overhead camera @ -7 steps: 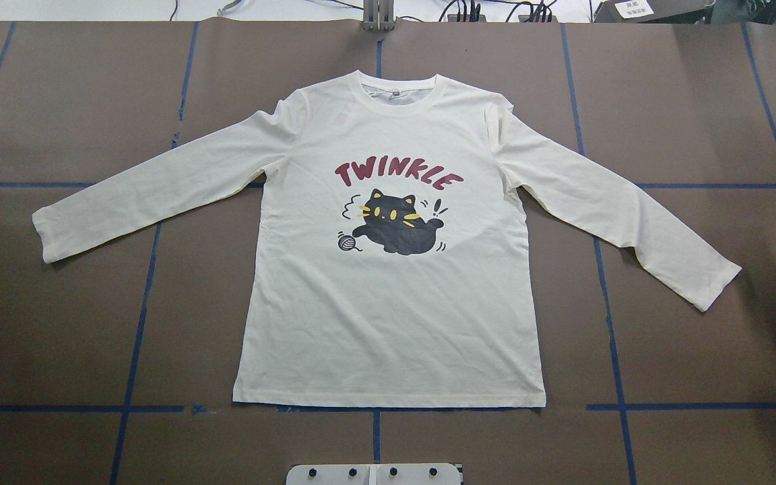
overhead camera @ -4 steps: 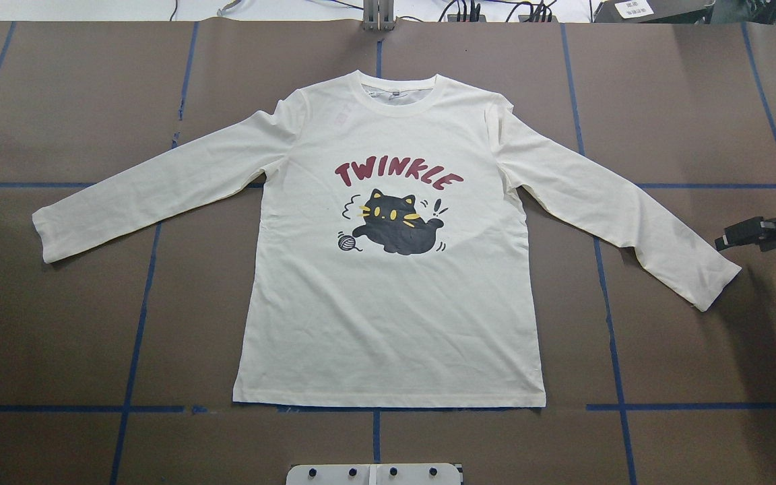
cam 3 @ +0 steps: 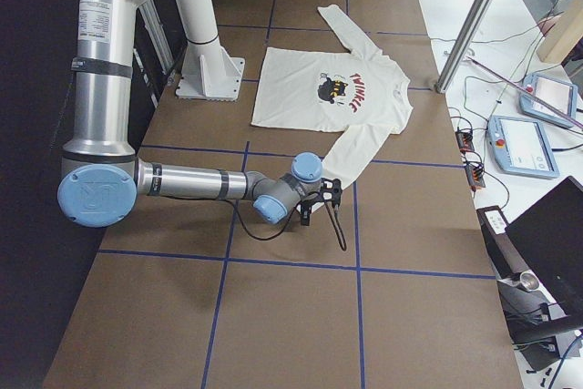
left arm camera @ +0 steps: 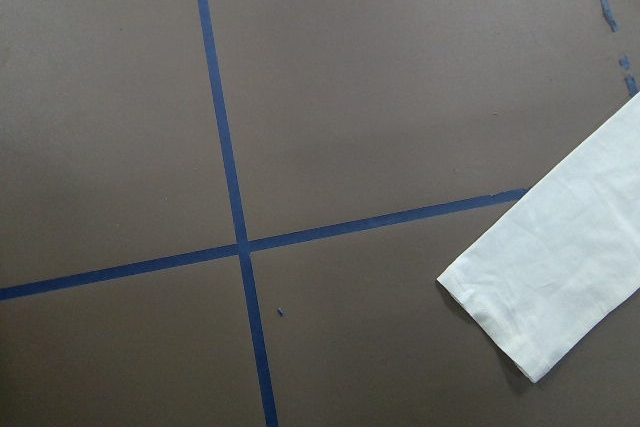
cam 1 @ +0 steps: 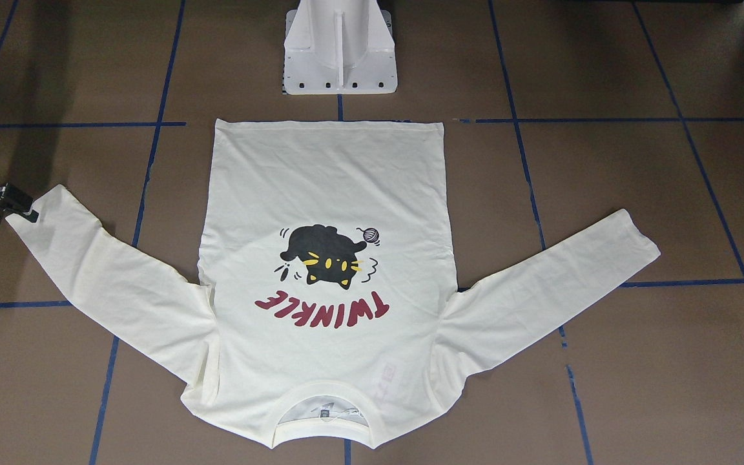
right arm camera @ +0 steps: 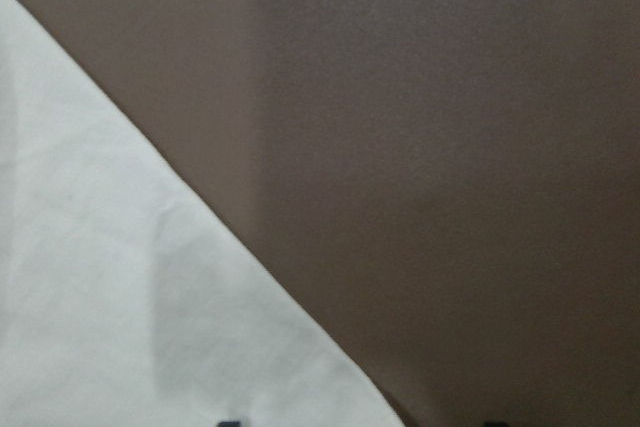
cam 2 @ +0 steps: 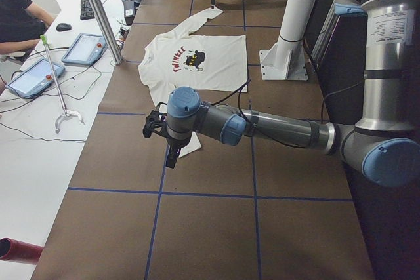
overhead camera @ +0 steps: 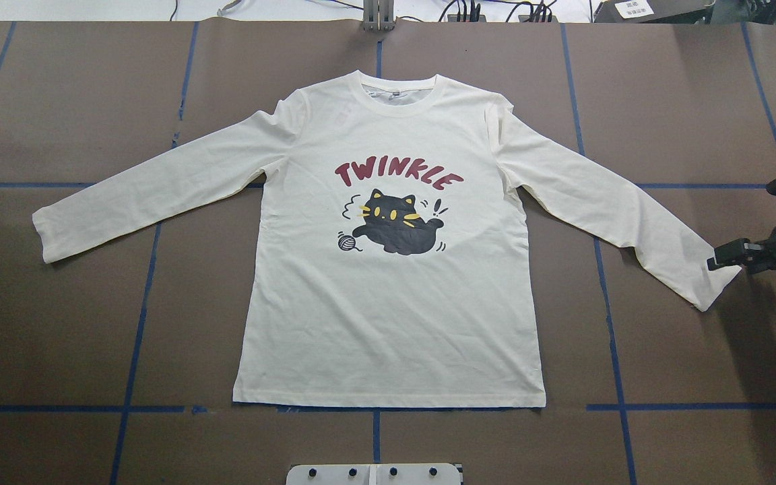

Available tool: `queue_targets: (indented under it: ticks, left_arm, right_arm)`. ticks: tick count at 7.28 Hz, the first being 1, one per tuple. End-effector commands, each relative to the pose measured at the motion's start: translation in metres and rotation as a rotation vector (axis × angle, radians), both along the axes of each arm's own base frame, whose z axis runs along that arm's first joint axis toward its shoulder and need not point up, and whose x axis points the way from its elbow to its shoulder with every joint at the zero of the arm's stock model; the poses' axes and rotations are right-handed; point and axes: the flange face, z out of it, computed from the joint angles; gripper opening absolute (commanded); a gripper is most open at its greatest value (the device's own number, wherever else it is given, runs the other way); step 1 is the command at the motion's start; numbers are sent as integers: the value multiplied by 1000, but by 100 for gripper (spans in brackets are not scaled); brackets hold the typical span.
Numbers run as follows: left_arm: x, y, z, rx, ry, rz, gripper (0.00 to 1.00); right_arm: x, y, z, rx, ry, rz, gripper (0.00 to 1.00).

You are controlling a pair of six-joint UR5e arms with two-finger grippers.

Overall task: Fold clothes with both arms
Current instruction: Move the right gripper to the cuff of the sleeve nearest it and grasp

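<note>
Folding is not yet started: T-shirt (overhead camera: 388,303) lies flat, print up, mid-table (overhead camera: 58,337); right gripper (overhead camera: 715,261), jaws apart and empty, sits at one sleeve cuff (overhead camera: 710,286); left gripper (cam 2: 170,154) hovers near the other, wide open.

I see bare table (overhead camera: 58,323) all around the T-shirt (overhead camera: 388,316). Only the white pedestal (cam 1: 340,48) stands near its hem.

"TWINKLE" stands in dark red capitals across the chest of the shirt (overhead camera: 388,323), just above the cat print (overhead camera: 398,232); the front-facing view shows it upside down. The white sticker (cam 3: 96,20) on the right arm (cam 3: 96,88) has print too small to read.
</note>
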Motion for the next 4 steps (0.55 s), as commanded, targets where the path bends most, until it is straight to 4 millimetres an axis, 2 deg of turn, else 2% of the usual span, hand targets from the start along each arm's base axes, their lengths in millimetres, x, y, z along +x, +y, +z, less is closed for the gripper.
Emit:
queue_targets:
  ticks: [1, 4]
  left_arm:
    - [0, 0, -3, 5, 0, 0, 100]
    - [1, 0, -3, 5, 0, 2, 100]
  right_arm:
    - [1, 2, 2, -11, 5, 10, 0]
    - [-2, -1, -12, -3, -18, 9, 0]
